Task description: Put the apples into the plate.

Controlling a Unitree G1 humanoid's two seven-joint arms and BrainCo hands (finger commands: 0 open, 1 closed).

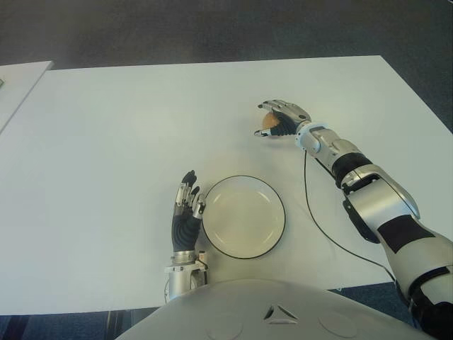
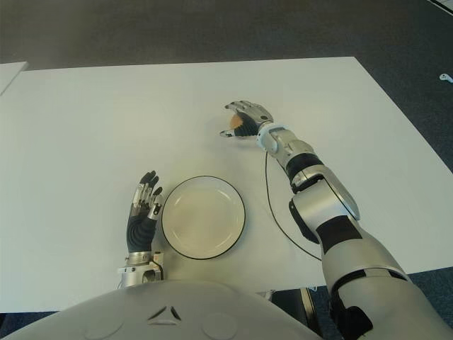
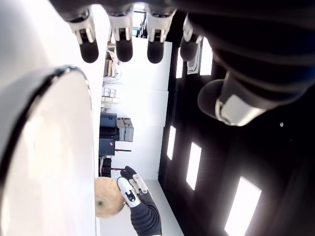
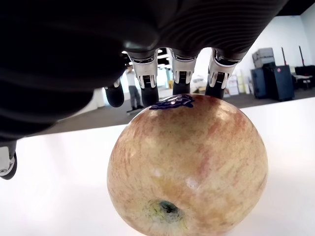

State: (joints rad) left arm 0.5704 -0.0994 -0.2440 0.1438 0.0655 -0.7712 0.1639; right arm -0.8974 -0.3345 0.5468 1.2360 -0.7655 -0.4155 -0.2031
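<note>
The right hand [image 1: 277, 119] is holding its fingers open around a round yellow-red apple [image 1: 270, 122] toward the white counter's [image 1: 106, 127] far edge. The left hand [image 1: 187, 209] is hovering open and holding nothing just beside the round white black-rimmed plate [image 1: 243, 216], near the front edge.

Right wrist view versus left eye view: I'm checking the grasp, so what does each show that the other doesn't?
Only the right wrist view shows the apple close up: its blossom end, a dark sticker on top, and the fingers arched over it. Only the left eye view shows the empty plate nearer the robot, the left hand open beside the plate's left edge, and the cable. Both show the right hand open around the apple on the white table.
</note>
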